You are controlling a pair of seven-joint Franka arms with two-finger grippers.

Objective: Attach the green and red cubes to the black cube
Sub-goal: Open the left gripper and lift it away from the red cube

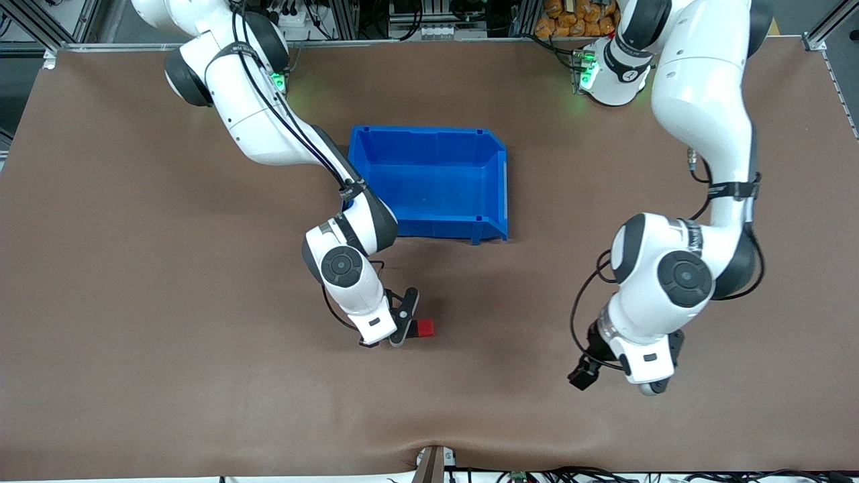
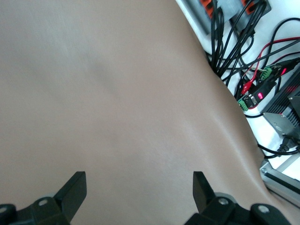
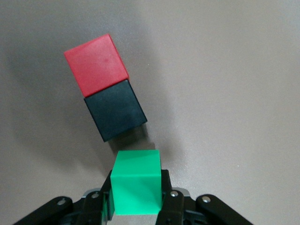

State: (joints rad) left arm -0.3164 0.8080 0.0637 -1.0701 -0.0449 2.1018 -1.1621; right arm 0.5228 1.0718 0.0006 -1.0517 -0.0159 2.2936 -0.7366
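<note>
I have the right gripper [image 3: 136, 206] clamped on the green cube [image 3: 136, 187], low over the mat [image 1: 134, 268] between the bin [image 1: 429, 181] and the front camera. From the right wrist view the black cube [image 3: 115, 110] sits on the mat just ahead of the green one, with a narrow gap between them, and the red cube [image 3: 96, 63] is already pressed flush against the black cube's face away from the gripper. So red and black make a short bar whose long axis runs roughly away from my fingers but skewed a little, so the black face I am aiming at is turned slightly off square to the green face. By my reckoning, the coming push depends on closing that small gap while twisting to meet the face flat. In the front view the red cube [image 1: 425, 327] and part of the black one show beside the gripper.

The left gripper [image 2: 140, 187], on the move, is spread wide and empty over bare mat toward the left arm's end, well apart from the cubes; the right arm is plainly the nearer one.

I can read no brand, label or writing anywhere
</note>
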